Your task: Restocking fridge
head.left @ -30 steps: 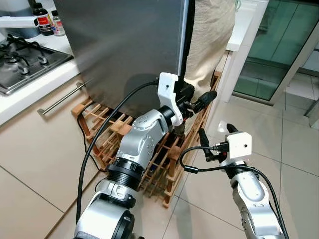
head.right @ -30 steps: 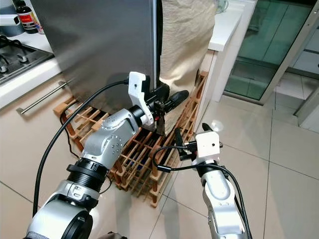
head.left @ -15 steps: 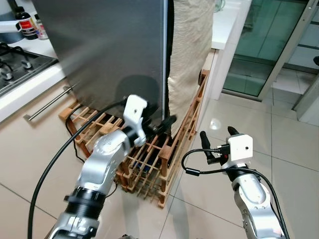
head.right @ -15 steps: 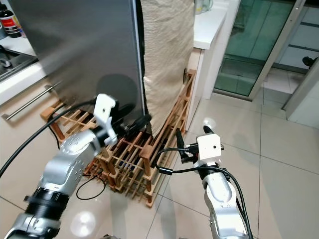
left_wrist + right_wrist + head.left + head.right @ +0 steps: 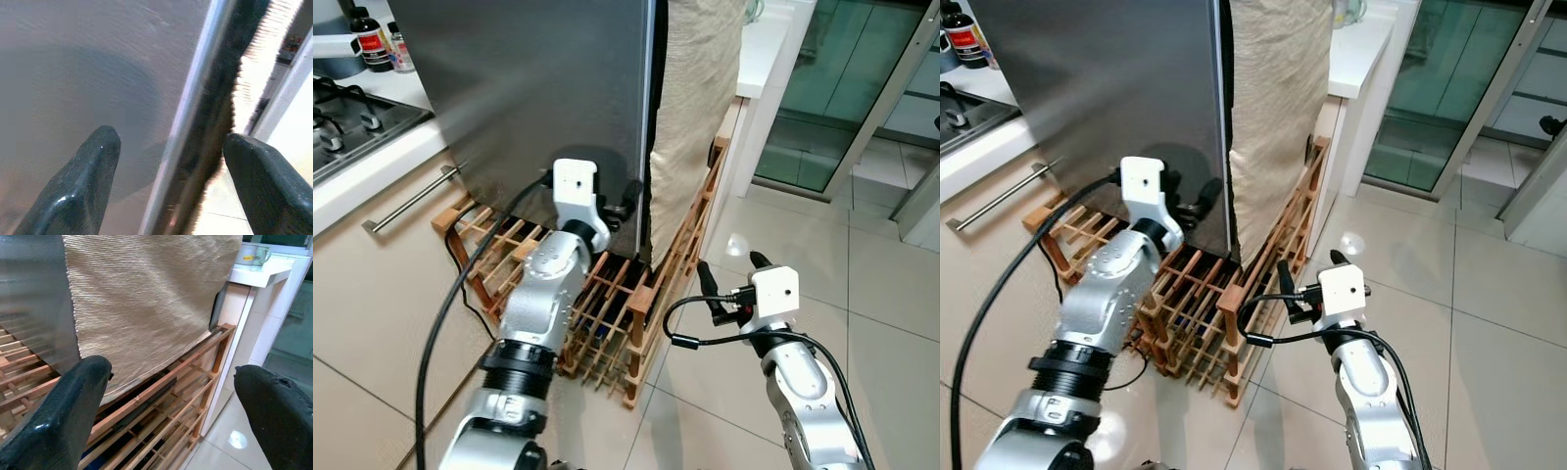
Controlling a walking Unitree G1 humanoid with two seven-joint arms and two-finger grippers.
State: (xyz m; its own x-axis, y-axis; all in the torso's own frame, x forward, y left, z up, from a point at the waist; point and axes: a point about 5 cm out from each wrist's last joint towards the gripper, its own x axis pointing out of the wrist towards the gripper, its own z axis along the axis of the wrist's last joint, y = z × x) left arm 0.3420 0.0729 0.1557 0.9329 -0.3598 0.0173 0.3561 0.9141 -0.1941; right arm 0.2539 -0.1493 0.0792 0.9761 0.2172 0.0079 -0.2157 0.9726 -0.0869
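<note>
Up close, left claw (image 5: 166, 181) astride fridge door edge (image 5: 195, 122)

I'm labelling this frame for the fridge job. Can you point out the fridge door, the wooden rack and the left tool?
fridge door (image 5: 538, 88), left eye view, on its steel face.
wooden rack (image 5: 641, 299), left eye view, on a front post.
left tool (image 5: 168, 161), left wrist view, midway between its open fingertips, straddling the door's edge.

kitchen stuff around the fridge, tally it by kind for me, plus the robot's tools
fridge: 1
wooden racks: 1
beige cloths: 1
bottles: 2, and
stove tops: 1
mugs: 1
tools: 2, left tool and right tool
total: 9
</note>
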